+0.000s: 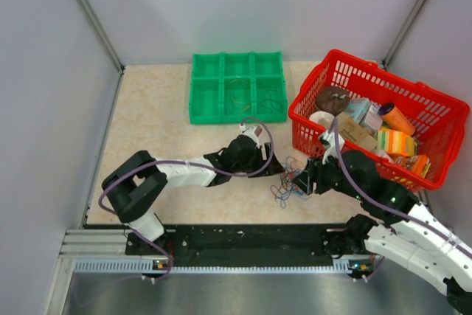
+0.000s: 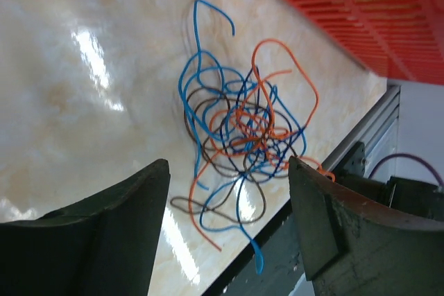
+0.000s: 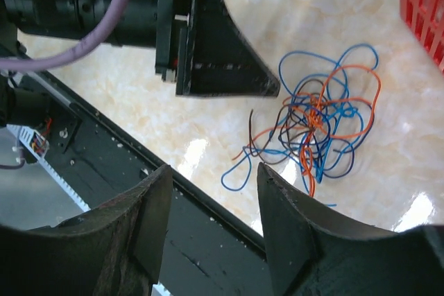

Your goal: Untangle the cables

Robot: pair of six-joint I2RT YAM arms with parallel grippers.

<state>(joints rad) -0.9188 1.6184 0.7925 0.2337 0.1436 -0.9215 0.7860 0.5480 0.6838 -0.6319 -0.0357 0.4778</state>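
Note:
The cables (image 1: 289, 181) are a small loose tangle of thin blue, orange and dark brown wires lying on the table near its front edge, between my two grippers. In the left wrist view the cables (image 2: 239, 136) lie just ahead of my open, empty left gripper (image 2: 229, 171), not touched by it. In the right wrist view the cables (image 3: 319, 119) lie ahead and to the right of my open, empty right gripper (image 3: 214, 171). From above, the left gripper (image 1: 276, 170) is at the tangle's left and the right gripper (image 1: 301, 182) at its right.
A red basket (image 1: 335, 55) full of packets and boxes stands right behind the tangle. A green tray (image 1: 193, 86) with several compartments, some holding thin strands, stands at the back. The black rail (image 1: 243, 237) runs along the table's front edge.

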